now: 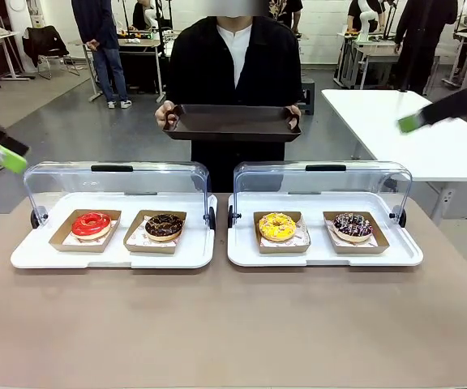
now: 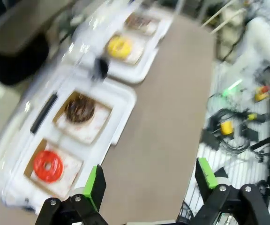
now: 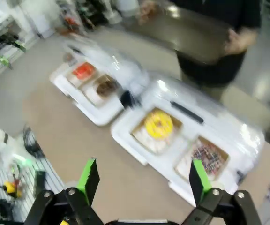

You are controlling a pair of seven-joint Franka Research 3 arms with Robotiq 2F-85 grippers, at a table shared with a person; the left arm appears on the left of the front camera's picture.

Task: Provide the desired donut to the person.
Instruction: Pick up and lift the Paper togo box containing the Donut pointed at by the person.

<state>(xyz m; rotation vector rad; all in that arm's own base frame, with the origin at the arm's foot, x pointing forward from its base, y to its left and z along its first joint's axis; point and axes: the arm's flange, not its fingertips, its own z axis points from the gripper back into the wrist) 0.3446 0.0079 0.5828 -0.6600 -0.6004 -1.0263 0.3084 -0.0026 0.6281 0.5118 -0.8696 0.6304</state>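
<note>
On the tabletop (image 1: 233, 324) four ring donuts lie in a row: a glossy red donut (image 1: 92, 224) and a chocolate donut (image 1: 164, 226) in the left white tray (image 1: 31, 258); a yellow donut (image 1: 277, 226) and a sprinkled donut (image 1: 353, 226) in the right white tray (image 1: 404, 258); the front view shows the person (image 1: 209, 65) holding a dark tray (image 1: 232, 121) beyond them; the wrist views show the left claw (image 2: 151, 177) and the right claw (image 3: 144, 174) spread wide, empty, above the tabletop.

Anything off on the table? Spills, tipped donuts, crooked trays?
Nothing stands out. Red donut, chocolate donut, yellow donut and sprinkled donut sit flat in place; left tray and right tray lie square, no spills.
</note>
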